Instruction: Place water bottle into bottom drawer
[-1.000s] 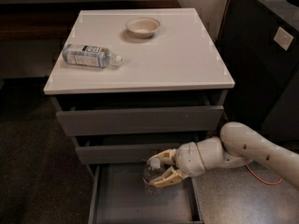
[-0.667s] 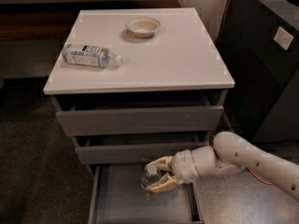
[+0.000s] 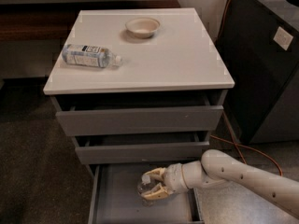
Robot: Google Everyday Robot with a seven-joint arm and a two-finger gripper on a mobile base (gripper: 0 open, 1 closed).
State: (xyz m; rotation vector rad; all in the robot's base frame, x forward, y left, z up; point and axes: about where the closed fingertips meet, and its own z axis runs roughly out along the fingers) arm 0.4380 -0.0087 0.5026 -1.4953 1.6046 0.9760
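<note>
The bottom drawer [image 3: 117,204] of the white-topped cabinet is pulled open, a shallow grey tray. My gripper [image 3: 150,186] reaches in from the right over the drawer's middle, its yellowish fingers shut on the water bottle [image 3: 145,190]. Only a clear, roundish part of the bottle shows between the fingers, low inside the tray. I cannot tell whether it touches the drawer floor.
On the cabinet top [image 3: 187,64] lie a bottle with a wide white-and-blue label [image 3: 89,56] at the left and a small white bowl [image 3: 142,26] at the back. Two slightly open grey drawers [image 3: 140,120] sit above. A dark cabinet [image 3: 266,64] stands right, an orange cable [image 3: 243,148] below it.
My gripper with the bottle has moved left and lower into the open bottom drawer. The arm has stretched further left. Nothing on the cabinet top has moved.
</note>
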